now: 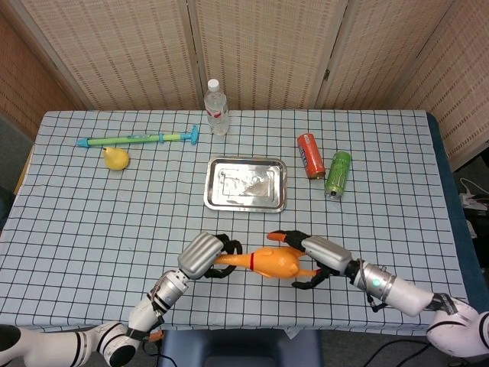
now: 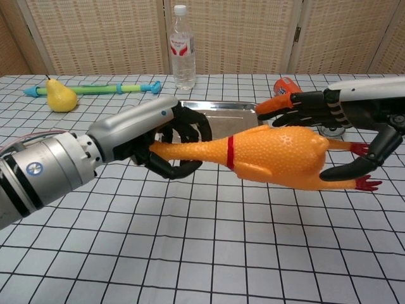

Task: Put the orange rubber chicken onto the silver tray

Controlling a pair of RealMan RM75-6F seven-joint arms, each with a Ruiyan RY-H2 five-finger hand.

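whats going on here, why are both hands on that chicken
The left hand grips the orange rubber chicken by its neck, holding it above the table. The right hand is around the body end, its fingers spread and seemingly loosening. The silver tray farther back holds nothing yet, so the chicken still needs placing.

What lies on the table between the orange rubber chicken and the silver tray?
Only bare checkered tablecloth separates the orange rubber chicken from the silver tray; the head view shows it.
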